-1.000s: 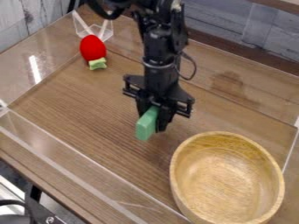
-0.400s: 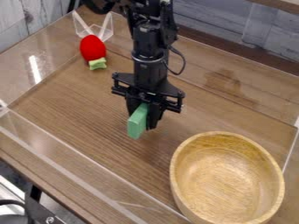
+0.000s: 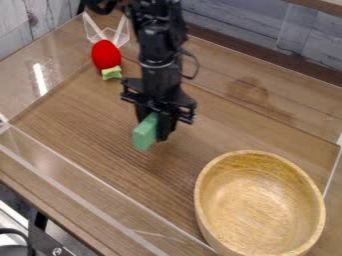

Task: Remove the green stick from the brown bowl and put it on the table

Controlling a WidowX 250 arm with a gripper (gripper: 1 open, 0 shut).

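Desk [image 3: 80, 150] carries everything; bowl [image 3: 259, 205] sits at its near right corner, nothing in it, prob. left there since only the stick had to come out. Arm reaches in beyond the bowl, to its upper left. Hand [image 3: 144, 123] is clenched on the green stick [image 3: 143, 135], held w/ its lower end sticking out, prob. so that end meets the desk first. Red ball-like obj. [image 3: 106, 54] is farthest from bowl, well out of the way.
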